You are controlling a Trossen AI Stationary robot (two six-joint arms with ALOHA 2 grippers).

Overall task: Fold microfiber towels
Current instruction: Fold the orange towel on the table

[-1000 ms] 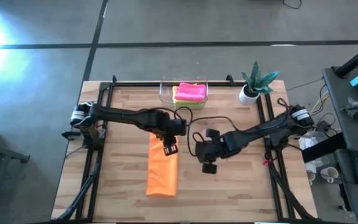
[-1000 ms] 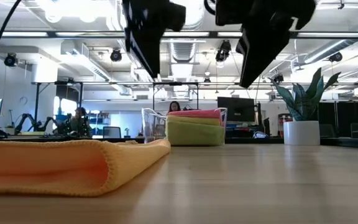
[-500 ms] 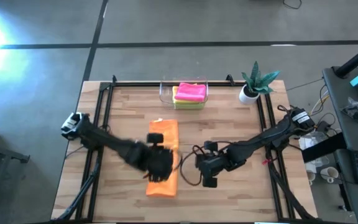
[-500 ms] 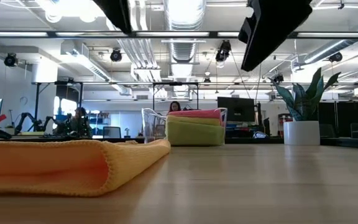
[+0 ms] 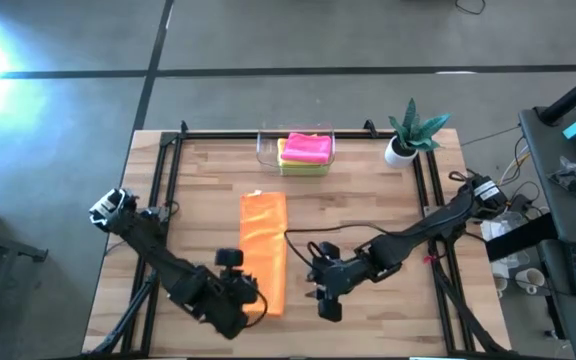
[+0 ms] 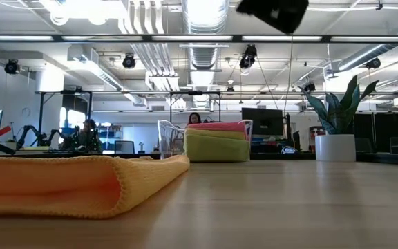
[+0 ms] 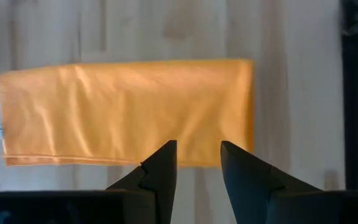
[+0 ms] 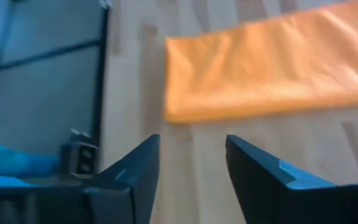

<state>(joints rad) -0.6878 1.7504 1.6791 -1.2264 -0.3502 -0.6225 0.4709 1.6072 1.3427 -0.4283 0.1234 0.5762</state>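
Observation:
An orange microfiber towel (image 5: 263, 248) lies folded into a long strip in the middle of the table, flat on the wood, also seen in the low view (image 6: 81, 183). My left gripper (image 5: 242, 296) hovers open beside the strip's near end, on its left; its fingers (image 7: 197, 158) stand above the towel's (image 7: 123, 112) long edge. My right gripper (image 5: 317, 290) hovers open to the right of that same end, with the towel (image 8: 266, 68) ahead of its fingers (image 8: 188, 155). Pink and lime green towels (image 5: 306, 150) lie stacked in a clear bin (image 5: 266, 148) at the far edge.
A potted plant (image 5: 408, 135) stands at the far right corner, and shows in the low view (image 6: 334, 131). Black rails (image 5: 163, 180) run along the table's left and right sides. A black cable (image 5: 303, 240) loops above the wood right of the towel.
My left gripper has swung from over the towel's far end toward the table's near edge, along the strip's left side. My right gripper has also gone toward the near edge and tipped up. The orange towel lies as it did.

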